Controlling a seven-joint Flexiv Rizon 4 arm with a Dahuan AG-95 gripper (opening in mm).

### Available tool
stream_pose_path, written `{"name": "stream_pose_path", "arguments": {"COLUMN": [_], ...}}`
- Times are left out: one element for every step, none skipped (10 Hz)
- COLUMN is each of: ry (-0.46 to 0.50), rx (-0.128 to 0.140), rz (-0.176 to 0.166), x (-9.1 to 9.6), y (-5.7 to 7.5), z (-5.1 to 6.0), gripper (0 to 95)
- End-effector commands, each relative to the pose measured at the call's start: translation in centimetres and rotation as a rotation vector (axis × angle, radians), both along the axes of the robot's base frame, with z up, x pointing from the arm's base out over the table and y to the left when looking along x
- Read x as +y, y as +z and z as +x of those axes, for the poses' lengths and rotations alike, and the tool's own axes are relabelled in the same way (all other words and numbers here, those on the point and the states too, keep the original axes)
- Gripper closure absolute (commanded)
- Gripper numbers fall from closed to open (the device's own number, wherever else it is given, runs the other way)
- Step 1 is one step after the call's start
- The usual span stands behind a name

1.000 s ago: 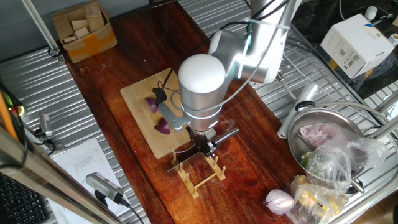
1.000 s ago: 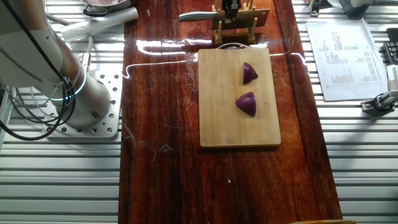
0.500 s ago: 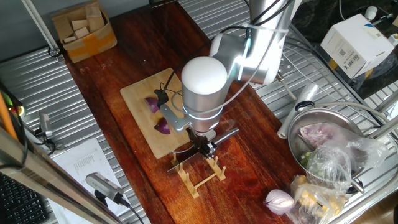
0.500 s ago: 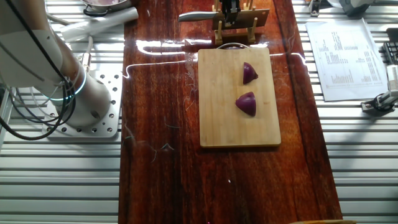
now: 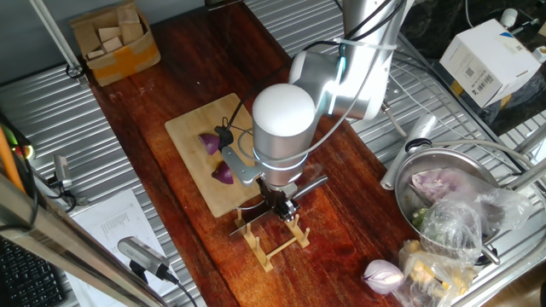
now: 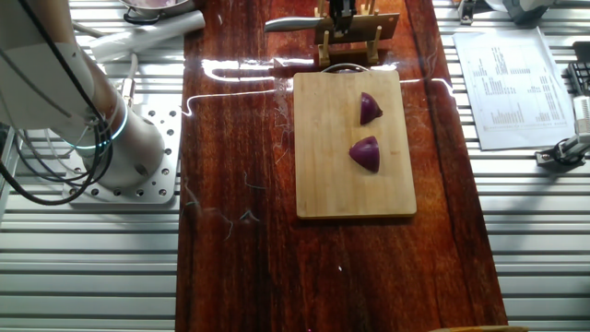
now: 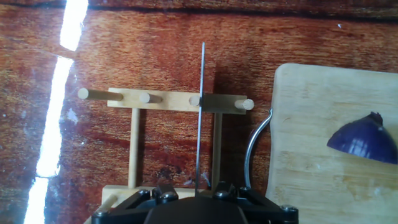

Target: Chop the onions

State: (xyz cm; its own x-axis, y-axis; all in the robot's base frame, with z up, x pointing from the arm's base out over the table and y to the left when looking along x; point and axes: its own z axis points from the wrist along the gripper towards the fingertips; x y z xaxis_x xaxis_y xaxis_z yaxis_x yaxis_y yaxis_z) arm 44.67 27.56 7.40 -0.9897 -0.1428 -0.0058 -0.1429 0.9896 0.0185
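The dark wooden table [image 6: 240, 258] carries everything, and the cutting board [image 6: 323, 175] on it serves as the landmark. The arm [image 5: 281, 128] hangs beyond the board's end nearest the rack. Just off that end stands a wooden peg rack [image 7: 134, 146] holding the cleaver [image 7: 200, 118], blade on edge between the pegs, its long axis running perpendicular to the board's long side. The end effector [image 6: 343, 17] sits at the cleaver's blade; whether it is clenched on it I cannot tell, since its fingers are hidden. The onions [image 6: 365, 153] lie on the board, the nearer wedge [image 7: 364, 138] beside the rack, the other further along. Judging by this, the cleaver must travel sideways onto the board.
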Motion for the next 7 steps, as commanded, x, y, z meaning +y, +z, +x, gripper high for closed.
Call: {"name": "stream_pose_path", "arguments": {"ry": [-0.003,-0.003,0.000,-0.001,-0.004,-0.004,-0.003], "rx": [0.002,0.005,0.005,0.004,0.004,0.005,0.005], "rz": [-0.007,-0.011,-0.011,-0.011,-0.011,-0.012,-0.013], "x": [-0.05,-0.06,-0.04,0.05,0.12,0.12,0.12], "y": [-0.11,-0.12,-0.20,-0.34,-0.40,-0.41,-0.42], "z": [0.02,0.01,0.00,0.02,0.06,0.05,0.05], "gripper": [57.0,57.0,57.0,57.0,57.0,57.0,57.0]}}
